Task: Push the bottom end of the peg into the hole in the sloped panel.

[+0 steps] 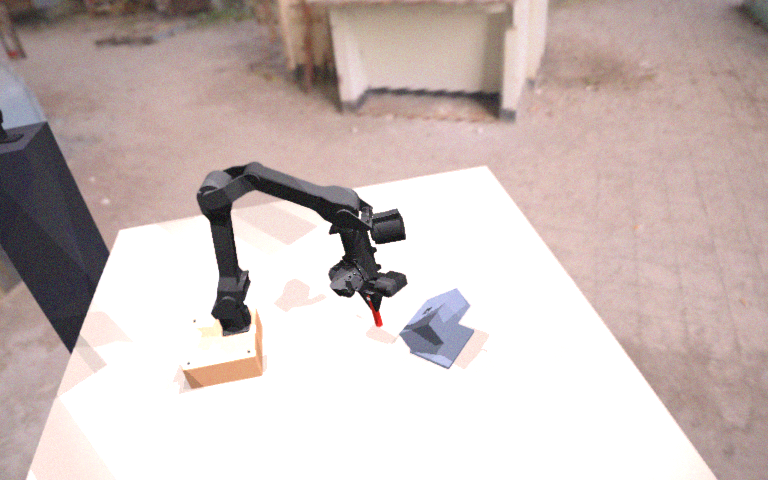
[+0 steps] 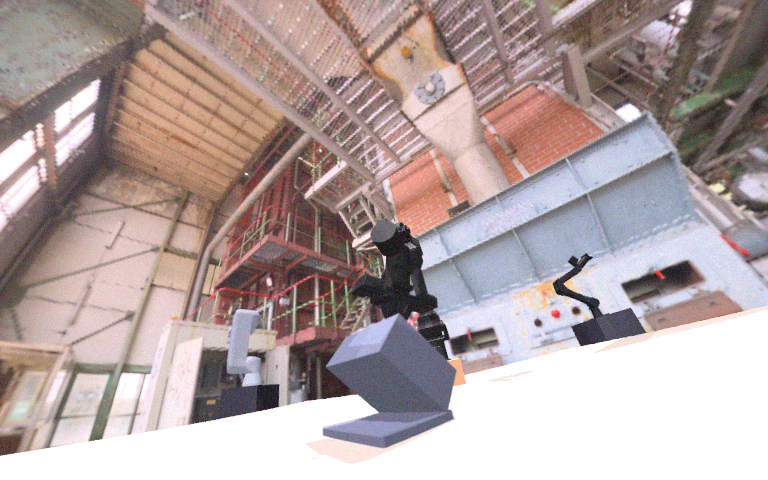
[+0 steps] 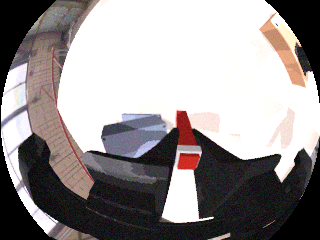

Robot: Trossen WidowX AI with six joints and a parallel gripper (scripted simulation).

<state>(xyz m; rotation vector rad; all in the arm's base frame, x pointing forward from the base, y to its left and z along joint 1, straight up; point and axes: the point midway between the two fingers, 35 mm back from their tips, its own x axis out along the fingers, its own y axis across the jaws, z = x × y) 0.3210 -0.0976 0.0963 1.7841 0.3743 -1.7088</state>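
The red peg (image 1: 377, 319) (image 3: 184, 125) has a flat-sided, squarish top end with a pale rim. My gripper (image 1: 371, 301) (image 3: 183, 132) is shut on the peg and holds it above the table, tilted, with its bottom end sticking out below the fingers. The blue-grey sloped panel block (image 1: 447, 302) (image 2: 390, 362) (image 3: 134, 137) stands just right of the peg in the top view. Its small dark hole (image 1: 427, 310) shows in the upper face there. The peg's bottom end is apart from the block. In the exterior view the block hides the fingertips.
The block stands on a flat blue-grey base plate (image 1: 456, 343) (image 2: 390, 428). The arm's orange-and-cream mount (image 1: 226, 370) (image 3: 284, 49) is at the left in the top view. A dark pedestal (image 1: 45, 226) stands beyond the table's left edge.
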